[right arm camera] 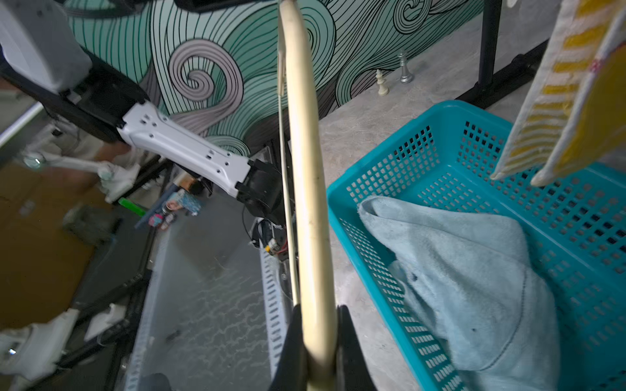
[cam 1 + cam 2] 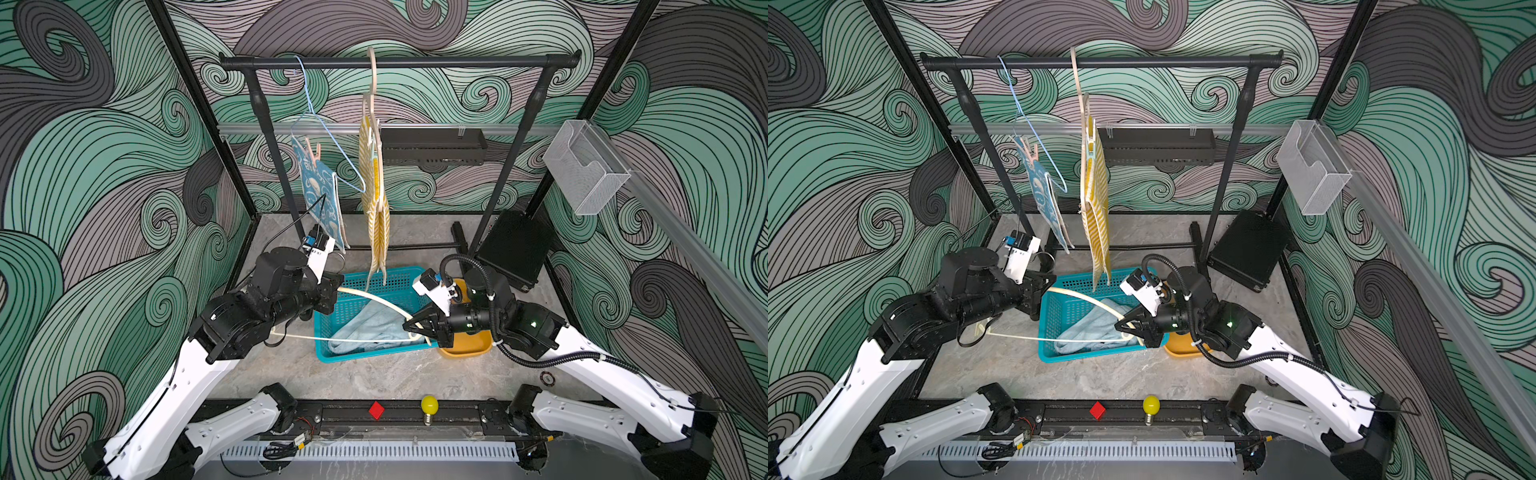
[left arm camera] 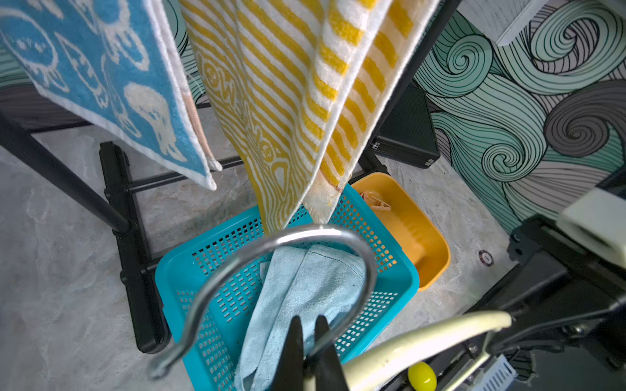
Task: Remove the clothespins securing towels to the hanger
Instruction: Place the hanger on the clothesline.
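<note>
Peach plastic clothespins (image 3: 376,202) lie in the orange plastic tub (image 3: 435,247); left hand (image 3: 309,333) and right hand (image 1: 320,309) each pinch the cream plastic hanger (image 1: 305,169) over the pale-blue terry towel (image 1: 474,270) in the teal basket (image 1: 338,191).

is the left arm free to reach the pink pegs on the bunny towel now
Probably not yet: the left gripper is shut on the cream hanger, though the pink pegs above look unobstructed.

Robot lab test cell, swirl-print backdrop walls (image 2: 83,166), black frame post (image 2: 202,104), base rail (image 2: 457,415) w/ cable duct (image 2: 374,451)
</note>
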